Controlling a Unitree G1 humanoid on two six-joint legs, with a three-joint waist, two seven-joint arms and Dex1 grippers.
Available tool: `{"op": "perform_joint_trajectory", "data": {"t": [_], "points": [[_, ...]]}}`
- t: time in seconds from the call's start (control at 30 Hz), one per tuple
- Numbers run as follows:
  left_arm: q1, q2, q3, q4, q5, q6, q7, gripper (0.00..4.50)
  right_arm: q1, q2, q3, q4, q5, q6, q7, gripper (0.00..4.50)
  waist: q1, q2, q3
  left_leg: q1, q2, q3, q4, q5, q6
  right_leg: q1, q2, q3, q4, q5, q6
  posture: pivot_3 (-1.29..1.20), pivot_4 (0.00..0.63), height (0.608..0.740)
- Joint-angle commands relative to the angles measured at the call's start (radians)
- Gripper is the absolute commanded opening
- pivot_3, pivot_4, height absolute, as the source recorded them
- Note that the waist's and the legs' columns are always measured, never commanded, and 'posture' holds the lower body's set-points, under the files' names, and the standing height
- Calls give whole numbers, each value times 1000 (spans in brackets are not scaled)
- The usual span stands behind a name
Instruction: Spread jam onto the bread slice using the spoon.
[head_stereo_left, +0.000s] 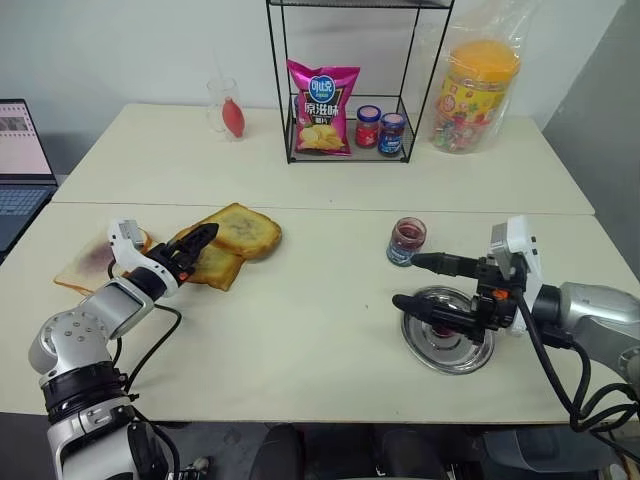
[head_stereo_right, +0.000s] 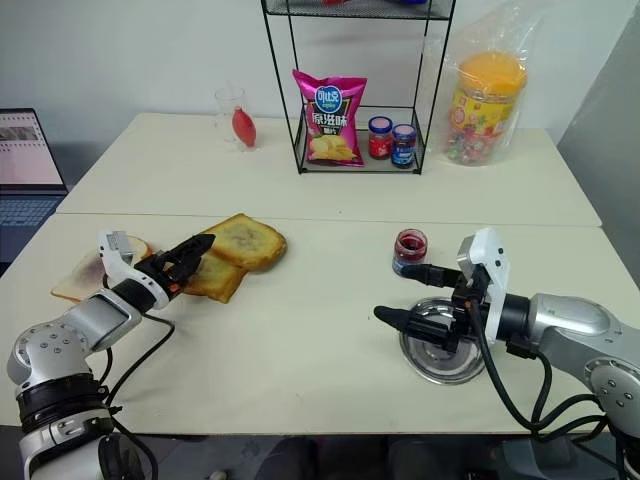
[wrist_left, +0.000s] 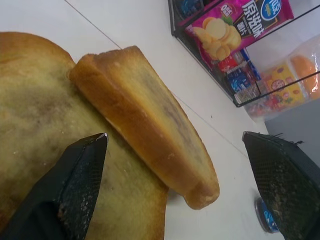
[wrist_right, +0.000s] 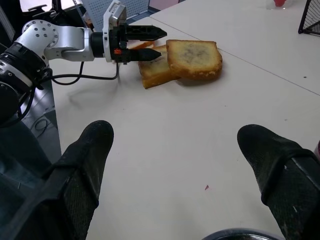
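A: Where do the two end effectors stand?

B: The left end effector (head_stereo_left: 197, 243) is spread wide and empty, its black fingers over the near edge of two overlapping toasted slices. The upper toasted bread slice (head_stereo_left: 245, 229) lies on the lower toasted slice (head_stereo_left: 216, 267), which I can't tell apart as the one to be spread. The right end effector (head_stereo_left: 413, 281) is also wide and empty, pointing toward the left arm, one finger over the round steel plate (head_stereo_left: 447, 345) and the other just beside the jam jar.

A: And the jam?

B: The jam (head_stereo_left: 407, 236) sits in a small clear glass jar with a blue label, on the table (head_stereo_left: 300, 330) just behind the plate. I cannot make out the spoon.

A: What else is around?

B: A pale slice with a purple patch (head_stereo_left: 88, 262) lies beside the left arm, near the table's left edge. Farther back stands a black wire rack (head_stereo_left: 345, 80) holding a pink crisp bag (head_stereo_left: 322, 106), a red-capped jar (head_stereo_left: 368, 126) and a blue-capped jar (head_stereo_left: 392, 133). A clear glass with something red inside (head_stereo_left: 227, 108) stands to the rack's left, a bagged tub of sweets with an orange lid (head_stereo_left: 477, 95) to its right. A laptop (head_stereo_left: 22, 165) is off the table's left side.

A: Anything in the way?

B: Bare tabletop lies between the toast and the plate.
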Motion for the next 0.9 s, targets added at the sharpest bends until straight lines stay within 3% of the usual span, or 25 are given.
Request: {"op": "perform_joint_trajectory", "data": {"t": [0.03, 0.6, 0.77, 0.9], "points": [[-51, -11, 3, 51, 5, -17, 0, 4500, -34, 18, -4, -11, -10, -13, -13, 4480, 1, 0, 0, 0, 0, 0, 0, 0, 0, 0, 0, 0, 0, 0, 0, 0, 150, 740], [-161, -2, -68, 228, 86, 64, -42, 4500, -26, 61, -11, -6, -60, -19, -23, 4480, 4, 0, 0, -1, -1, 0, 10, 0, 0, 3, 0, 1, 1, 1, 4, 0, 150, 740], [-215, -13, -71, 318, 128, 9, -63, 4500, -12, 74, -13, -12, -69, -24, -23, 4480, 5, 0, 0, -1, -1, 0, 10, 0, 0, 3, 0, 0, 1, 1, 5, 0, 150, 740], [-259, -18, -87, 378, 168, -25, -91, 3734, -14, 80, -14, -12, -73, -22, -22, 4500, 7, 1, 0, -1, -1, -1, 11, 0, 0, 3, 0, 0, 1, 1, 7, 0, 150, 740]]}}
